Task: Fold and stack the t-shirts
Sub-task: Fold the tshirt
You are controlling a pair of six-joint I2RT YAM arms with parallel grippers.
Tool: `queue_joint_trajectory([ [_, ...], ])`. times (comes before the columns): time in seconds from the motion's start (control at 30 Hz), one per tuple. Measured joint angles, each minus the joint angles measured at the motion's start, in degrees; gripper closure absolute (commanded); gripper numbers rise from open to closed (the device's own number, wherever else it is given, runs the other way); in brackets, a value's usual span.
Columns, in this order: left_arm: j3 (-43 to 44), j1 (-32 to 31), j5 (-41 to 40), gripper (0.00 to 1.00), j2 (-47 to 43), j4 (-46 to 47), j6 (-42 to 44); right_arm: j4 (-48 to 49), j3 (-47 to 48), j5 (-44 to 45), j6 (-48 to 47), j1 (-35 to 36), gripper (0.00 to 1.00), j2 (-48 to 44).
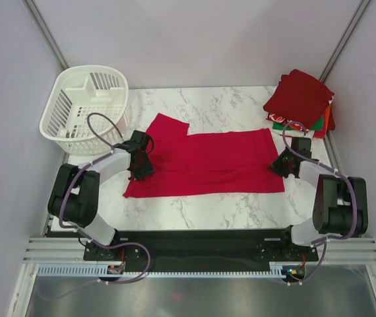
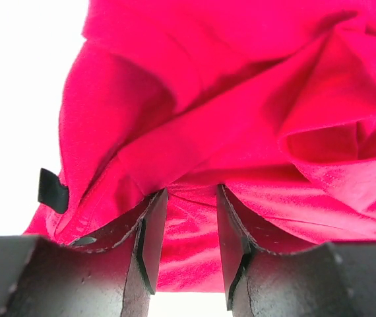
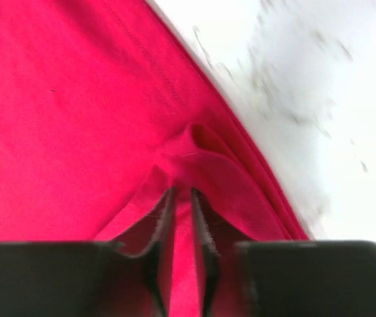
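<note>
A bright red t-shirt (image 1: pixel 208 162) lies spread across the marble table. My left gripper (image 1: pixel 140 166) is down on its left end. In the left wrist view its jaws stand apart with bunched red cloth (image 2: pixel 191 231) between them and the fingertips (image 2: pixel 154 211) tucked under a fold. My right gripper (image 1: pixel 284 164) is at the shirt's right edge. In the right wrist view it (image 3: pixel 183 198) is shut on a raised pinch of red cloth (image 3: pixel 194 158). A stack of folded t-shirts (image 1: pixel 300 98), dark red on top with green, white and orange below, sits at the back right.
A white slatted basket (image 1: pixel 76 122) stands at the back left, partly over the table edge. Grey walls close in the table on three sides. Bare marble (image 1: pixel 227 102) shows behind the shirt, and more (image 1: pixel 208 211) lies in front of it.
</note>
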Motion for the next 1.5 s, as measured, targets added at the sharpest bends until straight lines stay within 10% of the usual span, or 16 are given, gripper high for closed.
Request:
queue_joint_trajectory([
  [0.27,-5.29,2.45,2.69,0.51,-5.95,0.55,-0.24,-6.03,-6.43,1.42,0.83,-0.37,0.55,-10.62],
  [0.47,-8.26,-1.9,4.85,0.31,-15.74,-7.78,-1.46,-15.54,-5.75,0.96,-0.42,-0.2,0.34,-18.91],
  [0.7,6.88,-5.42,1.44,0.25,-18.49,-16.46,0.24,-19.34,6.21,0.2,-1.53,6.8,0.26,-23.12],
  [1.5,68.08,6.32,13.92,0.11,43.15,-4.59,22.88,-20.31,10.78,-3.08,-6.8,8.9,0.23,-18.73],
])
